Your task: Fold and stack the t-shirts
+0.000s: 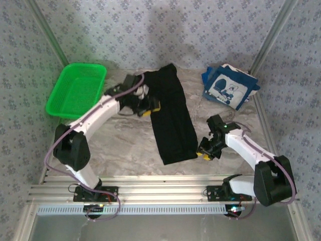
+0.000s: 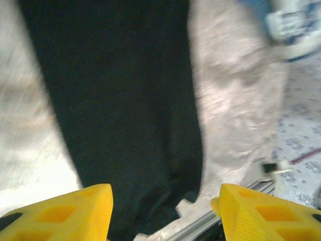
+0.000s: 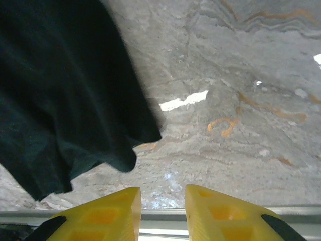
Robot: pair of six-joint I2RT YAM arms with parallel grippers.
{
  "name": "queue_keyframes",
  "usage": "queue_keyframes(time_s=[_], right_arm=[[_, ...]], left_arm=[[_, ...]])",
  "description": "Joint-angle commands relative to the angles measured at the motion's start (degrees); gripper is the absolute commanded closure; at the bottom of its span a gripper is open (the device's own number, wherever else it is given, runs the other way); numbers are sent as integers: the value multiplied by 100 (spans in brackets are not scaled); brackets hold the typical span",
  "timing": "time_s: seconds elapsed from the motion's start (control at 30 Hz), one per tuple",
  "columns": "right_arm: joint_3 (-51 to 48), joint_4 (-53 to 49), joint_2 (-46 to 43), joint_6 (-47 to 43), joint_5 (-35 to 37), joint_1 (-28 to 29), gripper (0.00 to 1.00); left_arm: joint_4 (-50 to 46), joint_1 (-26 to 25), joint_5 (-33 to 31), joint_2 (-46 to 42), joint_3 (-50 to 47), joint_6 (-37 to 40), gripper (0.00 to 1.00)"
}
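Note:
The black t-shirt [image 1: 173, 120] lies as a long narrow strip down the middle of the table, running from the back toward the near edge. My left gripper [image 1: 149, 107] hovers at its left edge near the far end; its yellow fingers [image 2: 65, 213] stand wide apart, open, over the black t-shirt [image 2: 120, 100]. My right gripper [image 1: 205, 152] sits just right of the strip's near corner, open by a small gap with nothing between its fingers [image 3: 220, 216]. The black t-shirt [image 3: 60, 100] hem lies to its left. The navy t-shirt [image 1: 228, 86] with white cartoon print lies folded at the back right.
A green plastic basket [image 1: 76, 90] stands at the back left corner. The marble table [image 1: 125, 145] is bare on both sides of the strip. A metal rail [image 1: 160, 193] runs along the near edge. Patterned walls close in the back and sides.

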Motion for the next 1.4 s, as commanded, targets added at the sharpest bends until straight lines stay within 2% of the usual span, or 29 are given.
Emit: queue_keyframes(time_s=[0.0,0.07,0.23,0.47,0.67,0.97,1.37], right_arm=[[-118,497,226,-232,-304,-109,72],[-166,698,419,-244,-333,-185,72],[-123,1233,945,-276,-352,-322,74],[-34,1569,1397,-348,-392,-330,73],[-43,1716,1315,-207,-477,-286,72],[-51,1680,1143,-115,-566,-207,71],[120,1691,1628,-255,-531,-144,76]], left_arm=[[1229,-150,-172,-643,-1268,-1015,44],[1426,-405,-383,-851,-1705,-1213,45],[2639,-802,-723,-1073,-2760,-2114,49],[3028,-1190,-1116,-862,-2906,-2352,49],[3126,-1329,-1221,-497,-2905,-2411,49],[3180,-1434,-1267,41,-2914,-2482,51],[3143,-1475,-1251,276,-2975,-2466,52]])
